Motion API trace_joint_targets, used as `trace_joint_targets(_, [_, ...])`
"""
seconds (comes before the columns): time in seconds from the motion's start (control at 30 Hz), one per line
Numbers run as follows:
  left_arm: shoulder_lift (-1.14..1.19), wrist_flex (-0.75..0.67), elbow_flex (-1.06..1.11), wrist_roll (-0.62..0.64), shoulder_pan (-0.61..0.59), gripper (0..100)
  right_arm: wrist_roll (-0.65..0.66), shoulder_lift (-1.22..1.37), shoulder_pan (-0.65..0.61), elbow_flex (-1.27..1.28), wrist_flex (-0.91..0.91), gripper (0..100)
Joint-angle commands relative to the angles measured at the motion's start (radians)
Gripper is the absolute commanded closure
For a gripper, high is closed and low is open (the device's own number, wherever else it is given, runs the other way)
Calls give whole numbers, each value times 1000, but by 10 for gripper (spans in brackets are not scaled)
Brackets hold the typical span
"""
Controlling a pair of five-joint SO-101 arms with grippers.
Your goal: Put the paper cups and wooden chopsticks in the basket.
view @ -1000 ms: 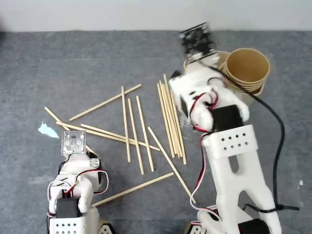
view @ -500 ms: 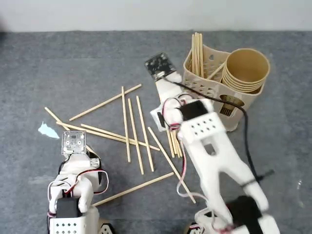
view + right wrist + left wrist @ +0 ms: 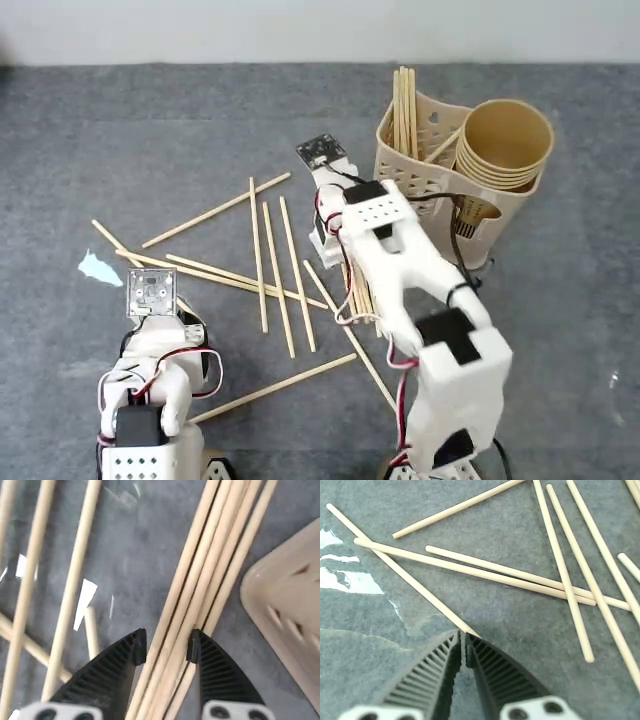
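Five wooden chopsticks (image 3: 220,555) in a tight bundle, flat on the table (image 3: 200,110) just beside the basket (image 3: 425,165). Long axis along the basket's side wall, from the far side toward the arm bases, slightly slanted. Only a narrow strip of grey mat between bundle and basket corner.

Right gripper (image 3: 166,647) low over the bundle's middle, fingers apart, straddling some of the sticks without clamping them.

In the basket: three or four upright chopsticks (image 3: 404,100) in the compartment nearest the bundle, and one nested stack of paper cups (image 3: 508,135), about five rims showing, in the compartment farthest from it.

About nine loose chopsticks (image 3: 272,270) scattered singly on the bundle's far side from the basket, several crossing, most pointing roughly the same way as the bundle, a few lying across.

Open mat beyond the basket toward the table's back edge and past the scatter.

Left gripper (image 3: 464,647) well apart from the basket, across the scatter, fingers together on nothing, tips at one stick's end.
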Motion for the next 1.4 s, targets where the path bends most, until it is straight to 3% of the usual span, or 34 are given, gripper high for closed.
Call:
trace_joint_targets(0.0, [3, -20, -8, -8, -2, 985, -6, 42, 10, -104, 12, 848])
trace_joint_targets(0.13, [3, -20, -8, -8, -2, 985, -6, 105, 15, -138, 18, 861])
trace_joint_targets(0.33, [3, -20, -8, -8, -3, 985, 12, 145, 4, -152, 41, 993])
trace_joint_targets(0.9, [3, -20, -8, -8, -3, 985, 43, 124, -13, -152, 114, 974])
trace_joint_targets(1.07, [3, -20, -8, -8, -3, 985, -17, 128, -36, -152, 150, 857])
trace_joint_targets(1.37, [3, -20, -8, -8, -3, 985, -25, 130, -81, -150, 163, 855])
